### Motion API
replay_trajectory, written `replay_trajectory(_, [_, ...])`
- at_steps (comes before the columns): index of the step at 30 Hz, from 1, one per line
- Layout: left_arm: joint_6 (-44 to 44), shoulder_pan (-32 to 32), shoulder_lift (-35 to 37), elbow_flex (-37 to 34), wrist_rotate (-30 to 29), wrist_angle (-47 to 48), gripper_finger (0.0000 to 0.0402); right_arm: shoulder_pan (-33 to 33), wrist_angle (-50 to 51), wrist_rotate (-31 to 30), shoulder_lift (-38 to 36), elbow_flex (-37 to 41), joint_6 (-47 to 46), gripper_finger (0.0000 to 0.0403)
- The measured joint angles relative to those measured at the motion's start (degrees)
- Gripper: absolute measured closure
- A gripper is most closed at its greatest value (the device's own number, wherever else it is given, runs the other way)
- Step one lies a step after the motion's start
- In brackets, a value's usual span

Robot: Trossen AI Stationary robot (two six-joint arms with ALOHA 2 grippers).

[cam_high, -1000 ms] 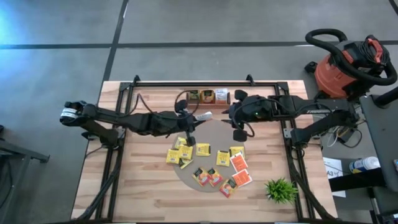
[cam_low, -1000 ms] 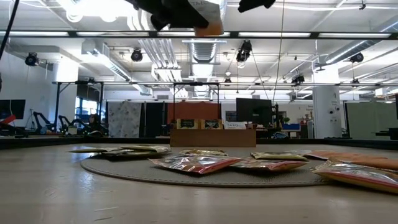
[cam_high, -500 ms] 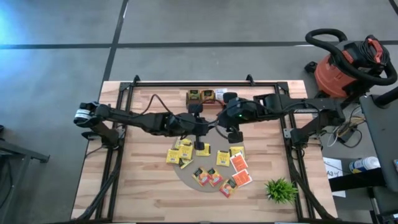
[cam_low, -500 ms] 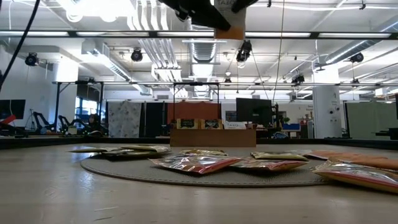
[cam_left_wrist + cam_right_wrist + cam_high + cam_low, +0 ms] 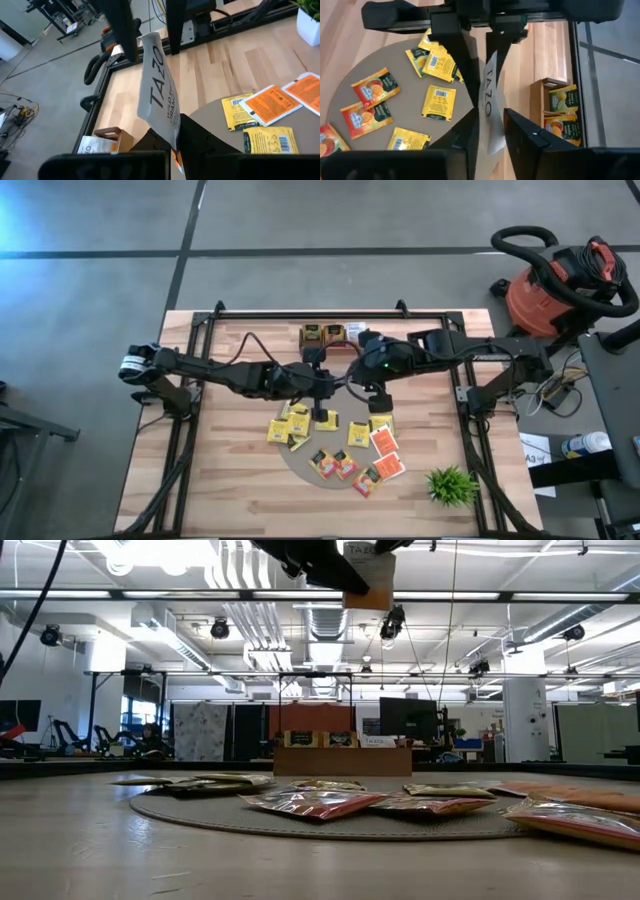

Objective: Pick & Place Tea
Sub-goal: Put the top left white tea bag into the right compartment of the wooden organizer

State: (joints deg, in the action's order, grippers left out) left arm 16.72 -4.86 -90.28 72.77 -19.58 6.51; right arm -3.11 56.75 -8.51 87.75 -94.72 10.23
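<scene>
Yellow and orange-red tea packets lie scattered flat on a round grey mat at the middle of the pale wooden table, some overlapping at the left side of the mat, others set apart toward the right. From table height the packets show as a low, crinkled row across the mat's near edge. A small green plant stands on the table near its front right corner, well apart from the mat.

Above the mat's back half the two arms meet. A white packet printed "TAZO" hangs upright between them, and only the left gripper is pinched on it: the left gripper has its fingers closed narrowly on one edge, and the right gripper is closing around the same white packet from the opposite side. In the top-down view the left gripper and the right gripper sit close together over the mat, near the yellow packets below.

Behind them, at the table's back edge, a brown wooden tray holds packets upright in its compartments; the right wrist camera shows yellow ones in the tray
</scene>
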Motion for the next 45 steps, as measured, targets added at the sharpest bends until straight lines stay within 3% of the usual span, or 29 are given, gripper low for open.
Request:
replay_trajectory(15, [-3.5,0.0,0.0,0.1,-0.2,0.0,0.0381,0.0,-0.1,-1.1,2.8,0.2,-0.3,0.0392])
replay_trajectory(23, [-10.7,0.0,0.1,-0.5,-7.6,0.0,0.0324,1.1,0.1,-5.2,2.4,0.3,-0.5,0.0394])
replay_trajectory(27, [-14.9,-0.7,0.4,-2.0,-15.5,1.9,0.0287,4.3,0.5,-4.8,2.2,0.3,-0.2,0.0394])
replay_trajectory(30, [-19.1,-1.7,1.2,-3.1,-18.4,4.7,0.0273,8.4,0.5,-1.7,1.8,0.7,1.2,0.0394])
replay_trajectory(38, [-34.9,-6.1,9.1,-12.9,-18.5,4.5,0.0268,23.0,-3.3,12.3,1.5,7.0,4.8,0.0394])
replay_trajectory(41, [-40.1,-8.4,14.4,-18.7,-19.0,3.2,0.0268,26.8,-7.3,14.6,1.6,10.3,6.7,0.0394])
replay_trajectory(45, [-40.9,-10.5,22.5,-27.7,-19.1,-2.5,0.0268,30.7,-12.7,15.1,2.3,14.0,7.3,0.0394])
